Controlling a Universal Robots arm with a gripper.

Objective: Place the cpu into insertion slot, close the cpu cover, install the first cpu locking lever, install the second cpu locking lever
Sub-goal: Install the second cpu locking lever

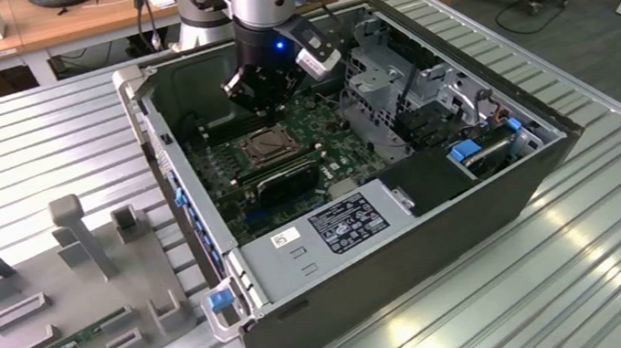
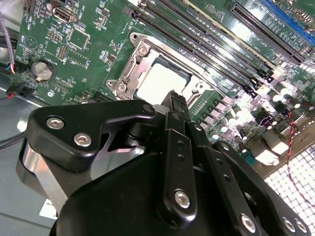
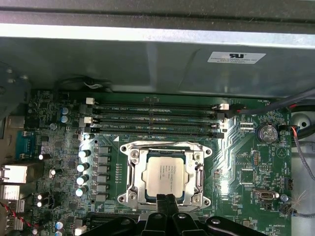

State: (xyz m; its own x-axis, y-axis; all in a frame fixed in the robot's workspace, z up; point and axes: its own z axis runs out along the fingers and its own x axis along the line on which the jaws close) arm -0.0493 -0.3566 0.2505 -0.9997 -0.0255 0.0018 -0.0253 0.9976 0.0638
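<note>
Exterior view: the arm reaches down into the open case, which lies on a ribbed metal table. The gripper hangs above the green board, just over the slot. The chip itself is too small to make out here.

Second wrist view: the cpu lies flat in the slot, its pale face bright. The black gripper hides its near edge.

First wrist view: the cpu sits in the slot, with the silvery cover framing it. The two fingers are pressed together, holding nothing, their tips at the slot's edge. The levers are hard to tell.
</note>
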